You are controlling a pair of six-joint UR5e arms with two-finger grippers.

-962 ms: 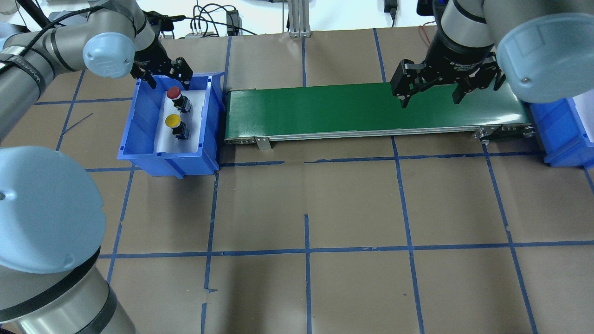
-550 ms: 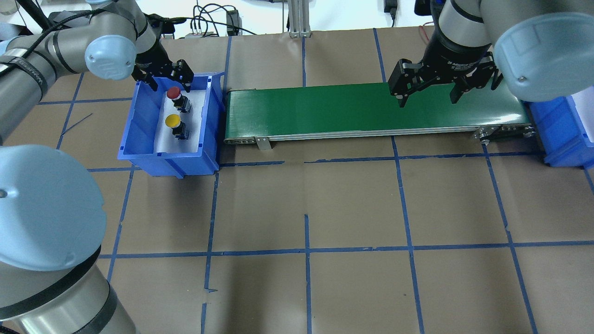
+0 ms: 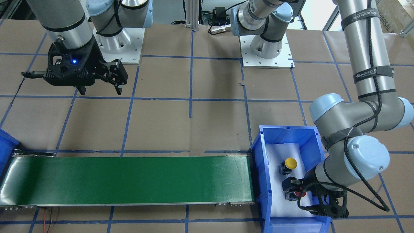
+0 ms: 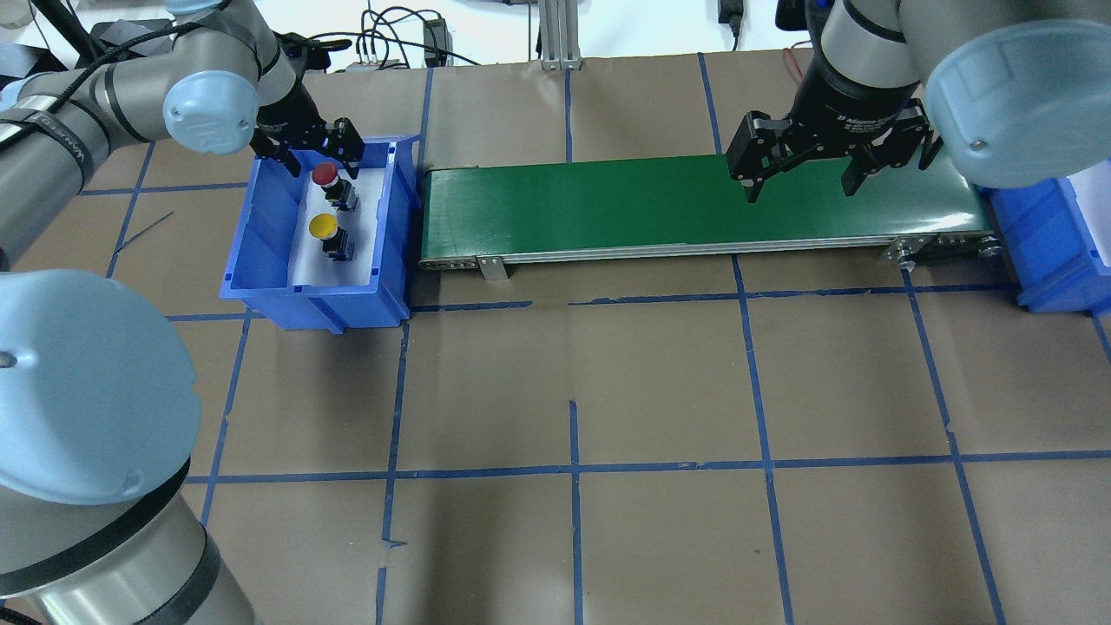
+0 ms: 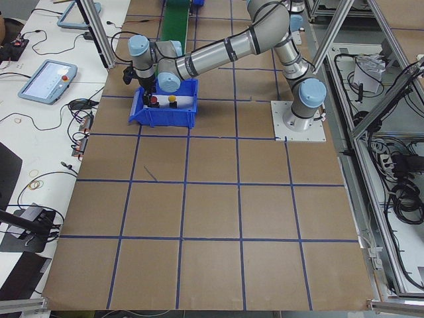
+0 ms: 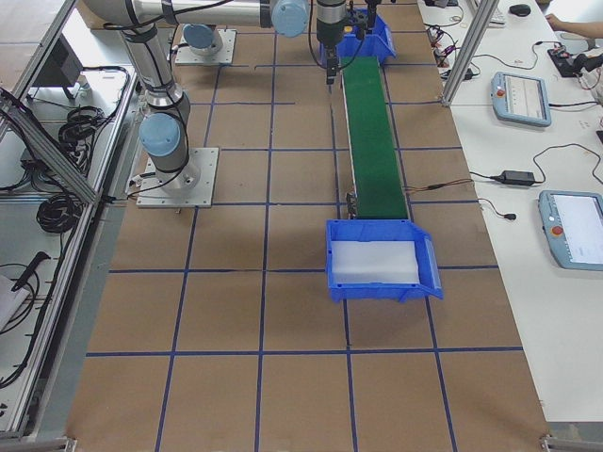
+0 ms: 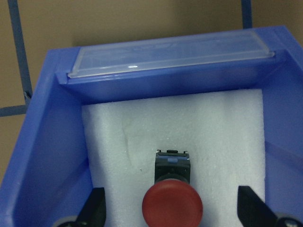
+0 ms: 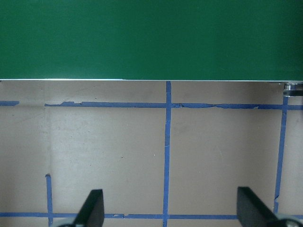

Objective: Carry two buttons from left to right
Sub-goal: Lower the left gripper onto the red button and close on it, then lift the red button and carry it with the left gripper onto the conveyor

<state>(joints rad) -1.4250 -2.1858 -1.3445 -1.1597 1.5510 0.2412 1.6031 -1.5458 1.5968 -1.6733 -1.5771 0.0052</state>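
Two buttons lie on white foam in the blue bin (image 4: pixel 260 260) at the table's left. The red-capped button (image 4: pixel 326 174) lies at the far end, the yellow-capped button (image 4: pixel 323 226) nearer. My left gripper (image 4: pixel 311 154) hangs open over the red button (image 7: pixel 173 205), one finger (image 7: pixel 96 208) on each side and neither touching it. In the front-facing view the red button (image 3: pixel 293 195) is partly hidden behind that gripper (image 3: pixel 299 194), with the yellow button (image 3: pixel 290 163) beside it. My right gripper (image 4: pixel 803 180) is open and holds nothing above the table in front of the green conveyor belt (image 4: pixel 608 208).
The conveyor (image 3: pixel 129 179) runs from the left bin (image 3: pixel 260 181) to a second blue bin (image 6: pixel 377 282) with white foam at the table's right end. Brown paper with blue tape lines (image 4: pixel 573 469) covers the table. Cables (image 4: pixel 391 35) lie behind the far edge.
My left gripper has sunk a little closer over the red button, still open. The right gripper has shifted only slightly.
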